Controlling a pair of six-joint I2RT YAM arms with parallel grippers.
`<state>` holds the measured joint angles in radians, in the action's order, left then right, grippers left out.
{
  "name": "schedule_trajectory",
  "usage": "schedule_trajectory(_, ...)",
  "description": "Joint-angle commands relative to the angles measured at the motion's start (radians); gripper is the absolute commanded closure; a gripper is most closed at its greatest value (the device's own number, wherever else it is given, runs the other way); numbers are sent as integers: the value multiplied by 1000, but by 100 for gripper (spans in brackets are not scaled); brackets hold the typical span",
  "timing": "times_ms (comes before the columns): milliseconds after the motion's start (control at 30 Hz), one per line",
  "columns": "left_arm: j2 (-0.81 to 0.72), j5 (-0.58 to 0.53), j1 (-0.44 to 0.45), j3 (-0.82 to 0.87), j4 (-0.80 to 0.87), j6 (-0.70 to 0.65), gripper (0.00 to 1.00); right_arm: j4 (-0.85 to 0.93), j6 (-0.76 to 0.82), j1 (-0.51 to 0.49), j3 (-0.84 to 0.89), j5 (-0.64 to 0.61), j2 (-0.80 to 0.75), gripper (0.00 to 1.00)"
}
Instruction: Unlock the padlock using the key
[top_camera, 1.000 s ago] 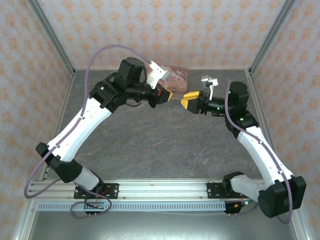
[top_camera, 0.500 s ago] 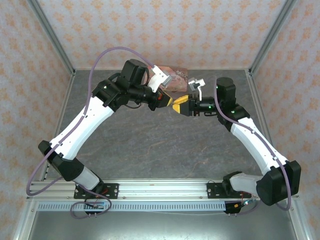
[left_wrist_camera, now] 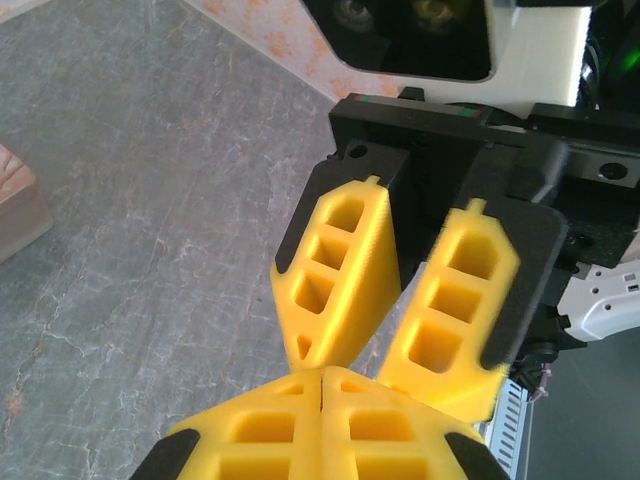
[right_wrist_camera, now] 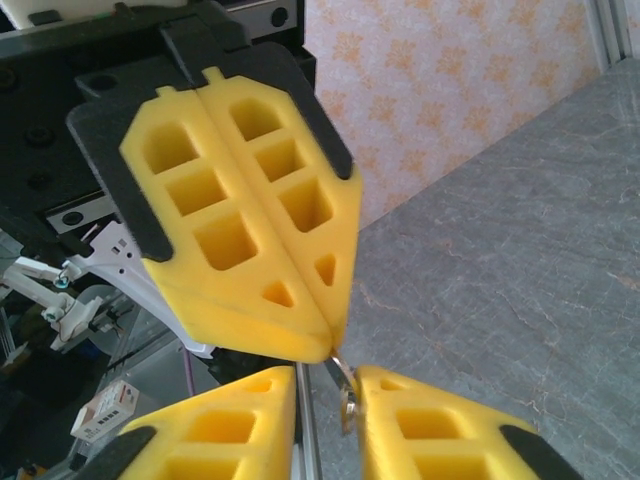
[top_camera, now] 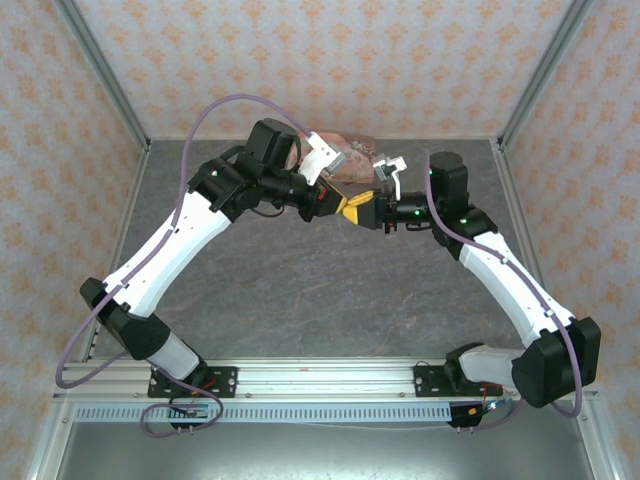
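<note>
Right arm has edged in from right over last second. Right pincer (left_wrist_camera: 374, 372) now tip-to-tip with left pincer (right_wrist_camera: 325, 345), above desk (top_camera: 330, 290), in front of pink tin (top_camera: 355, 148).
Left pincer pressed together, pinching small metal loop (right_wrist_camera: 344, 386) at its tip. Padlock shackle or key ring: cannot tell.
Right pincer spread, fingers either side of loop, not clamped.
Judgement: right pincer brought to loop to take it over, lock not yet opened.

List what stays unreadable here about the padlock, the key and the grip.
- Top external: the meeting of left gripper and right gripper is too small to show padlock or key.
- Right wrist: a small metal piece pokes from the shut left gripper's tips, the pads hiding the rest; key or shackle, unclear.
- Left wrist: its shut pads cover whatever they pinch.
</note>
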<state>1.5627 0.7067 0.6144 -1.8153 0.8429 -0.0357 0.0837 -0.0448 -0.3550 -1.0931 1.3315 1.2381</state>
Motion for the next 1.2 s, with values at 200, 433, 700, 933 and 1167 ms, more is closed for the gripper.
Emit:
schedule_trajectory(200,10,19,-5,-31,2,-24,100,52,66,-5,-51,28,5,99)
schedule_trajectory(433,-4,-32,-7,-27,-28,-12,73,83,81,-5,-47,-8,2,100)
schedule_trajectory(700,-102,-234,-82,115,-238,146,46,143,89,-3,5,-188,-31,100)
schedule_trajectory(933,-73,-464,-177,245,-324,303,35,138,2,1,102,-497,-88,100)
schedule_trajectory(1167,144,-398,-173,185,-366,342,35,105,-72,9,181,-784,-199,100)
